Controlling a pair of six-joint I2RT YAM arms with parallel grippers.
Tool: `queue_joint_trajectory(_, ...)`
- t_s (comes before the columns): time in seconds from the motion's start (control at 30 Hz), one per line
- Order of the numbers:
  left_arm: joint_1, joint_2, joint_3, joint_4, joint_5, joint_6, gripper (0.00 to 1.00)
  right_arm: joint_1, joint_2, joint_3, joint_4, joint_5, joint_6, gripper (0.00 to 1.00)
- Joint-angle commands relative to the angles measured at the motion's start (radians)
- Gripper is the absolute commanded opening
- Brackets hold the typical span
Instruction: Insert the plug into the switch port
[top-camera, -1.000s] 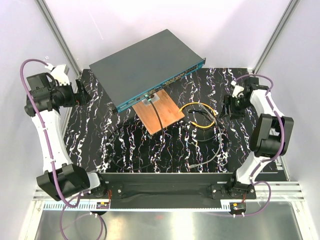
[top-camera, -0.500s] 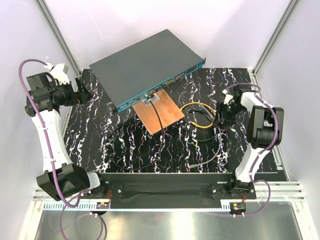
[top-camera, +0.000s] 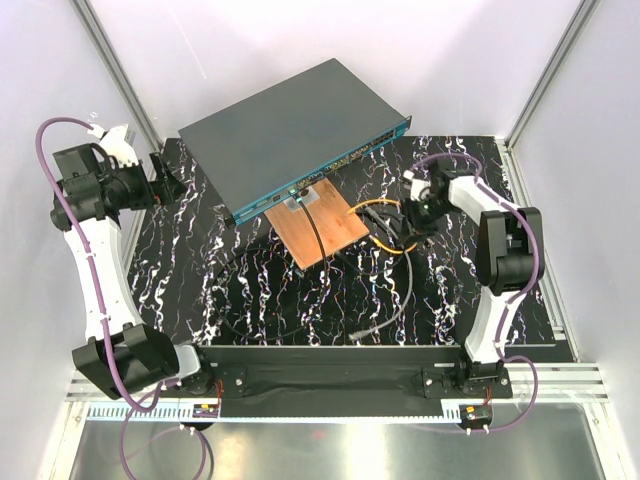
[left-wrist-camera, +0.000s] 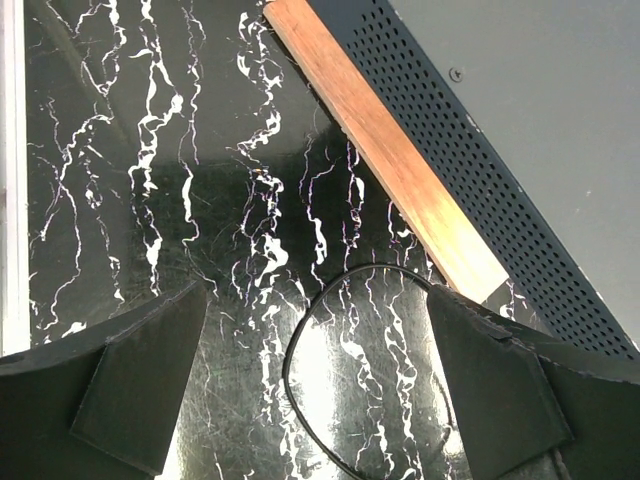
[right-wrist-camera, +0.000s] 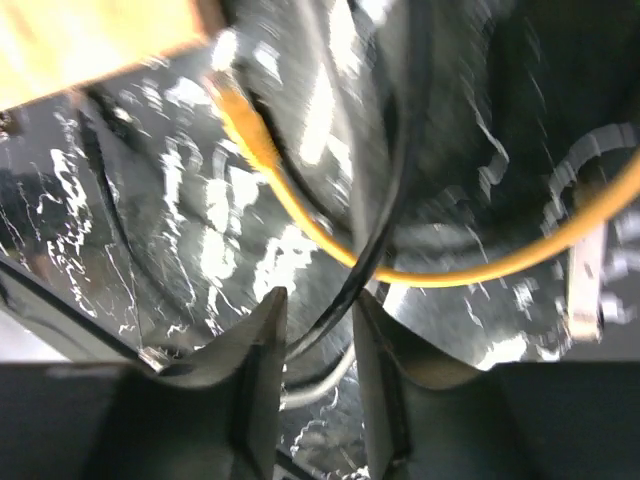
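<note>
Left gripper (left-wrist-camera: 320, 400): fingers spread wide and holding nothing, as I see it, above the table (top-camera: 230, 290) at far left.
Switch (top-camera: 290, 130): rear centre-left and set at an angle; its socket face touches the board.
Board (top-camera: 320, 225): wooden, just in front of the switch.
Yellow cable (right-wrist-camera: 450, 270): looped right of the board.
Right gripper (right-wrist-camera: 318, 295): I see the fingers parted around a dark cable (right-wrist-camera: 375, 240) over the yellow loop.

No legible text, labels, brands or numbers anywhere; none on switch (top-camera: 290, 135), none on board (top-camera: 322, 224).
</note>
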Motion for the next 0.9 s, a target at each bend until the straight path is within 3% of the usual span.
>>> queue_joint_trajectory(0.0, -0.003, 0.01, 0.013, 0.045, 0.034, -0.009, 0.99, 0.011, 0.026, 0.067, -0.021, 0.023, -0.028, 0.42)
queue_joint_trajectory(0.13, -0.003, 0.004, 0.009, 0.041, 0.045, 0.004, 0.99, -0.004, -0.055, 0.021, -0.009, 0.087, -0.068, 0.5)
queue_joint_trajectory(0.33, -0.004, -0.016, -0.01, 0.051, 0.086, 0.021, 0.99, -0.04, -0.193, -0.001, -0.007, 0.214, -0.149, 0.48)
queue_joint_trajectory(0.6, -0.006, -0.05, -0.01, 0.073, 0.149, 0.058, 0.99, -0.041, -0.1, 0.078, 0.008, 0.396, -0.243, 0.39)
queue_joint_trajectory(0.87, -0.009, -0.061, -0.001, 0.08, 0.256, 0.09, 0.99, -0.043, -0.035, 0.064, 0.039, 0.368, -0.298, 0.4)
